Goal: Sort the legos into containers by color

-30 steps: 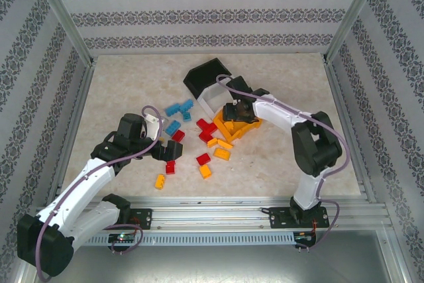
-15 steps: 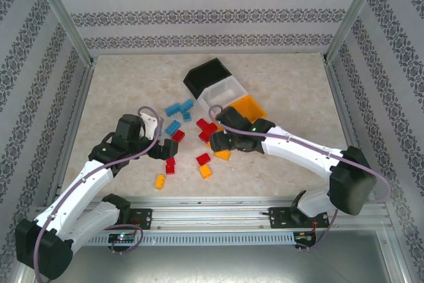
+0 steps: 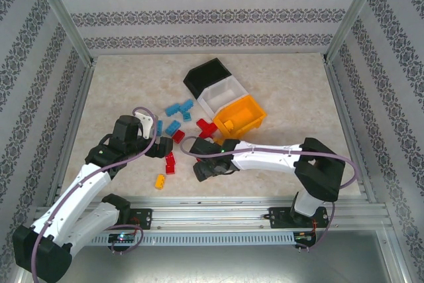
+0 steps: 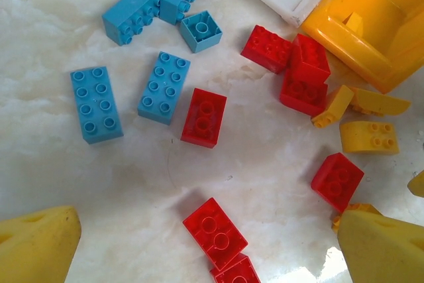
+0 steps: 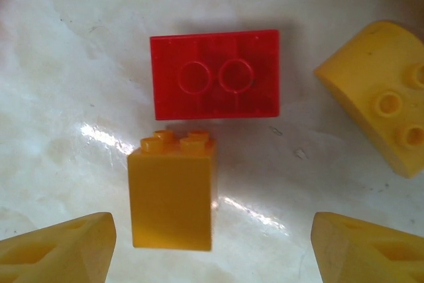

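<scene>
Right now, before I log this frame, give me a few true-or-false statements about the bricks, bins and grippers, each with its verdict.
1. The right gripper is open over an orange-yellow brick lying on the table. True.
2. The left gripper is shut on a red brick. False: its jaws stand wide apart, and the red bricks below it lie loose on the table.
3. The black bin, white bin and orange-yellow bin sit joined in one row. True.
4. All the blue legos are already in a bin. False: several light blue bricks lie on the table.
</scene>
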`<state>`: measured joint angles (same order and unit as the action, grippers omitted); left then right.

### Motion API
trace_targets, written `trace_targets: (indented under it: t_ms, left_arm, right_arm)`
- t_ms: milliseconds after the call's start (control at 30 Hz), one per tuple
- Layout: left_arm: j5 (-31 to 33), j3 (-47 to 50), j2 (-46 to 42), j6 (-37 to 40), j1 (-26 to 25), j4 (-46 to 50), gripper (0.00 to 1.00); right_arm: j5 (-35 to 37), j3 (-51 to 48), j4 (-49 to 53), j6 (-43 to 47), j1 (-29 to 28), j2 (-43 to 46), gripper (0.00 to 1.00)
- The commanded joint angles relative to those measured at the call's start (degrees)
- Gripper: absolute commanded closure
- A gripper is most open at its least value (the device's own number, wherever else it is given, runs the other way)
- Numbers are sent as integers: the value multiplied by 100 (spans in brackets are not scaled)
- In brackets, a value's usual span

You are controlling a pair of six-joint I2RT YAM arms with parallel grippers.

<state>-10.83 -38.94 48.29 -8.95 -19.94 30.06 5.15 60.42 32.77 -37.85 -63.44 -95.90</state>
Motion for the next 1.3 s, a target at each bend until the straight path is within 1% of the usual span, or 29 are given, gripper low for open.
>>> trace_targets:
  t_ms: [0, 300, 500, 867, 1133, 1267]
  left_arm:
    - [104, -152, -9, 131, -85, 193, 0]
    - [85, -158, 1, 130, -84, 193, 0]
    - [24, -145, 8, 122, -80, 160, 0]
    - [-24, -134, 17, 113, -84, 149, 0]
    - [-19, -136, 20, 107, -83, 148, 0]
    - [-18, -135, 14, 104, -83, 148, 0]
  right_arm:
    - [241, 269, 11, -127, -98, -170, 21]
    - [165, 464, -65, -109, -116, -654, 22]
    - [153, 561, -79, -114, -140, -862, 30]
    - [476, 551, 36, -124, -112, -784, 61]
    - [575, 435, 29, -134, -57, -348, 62]
    - [546, 381, 26, -103, 71, -3, 63]
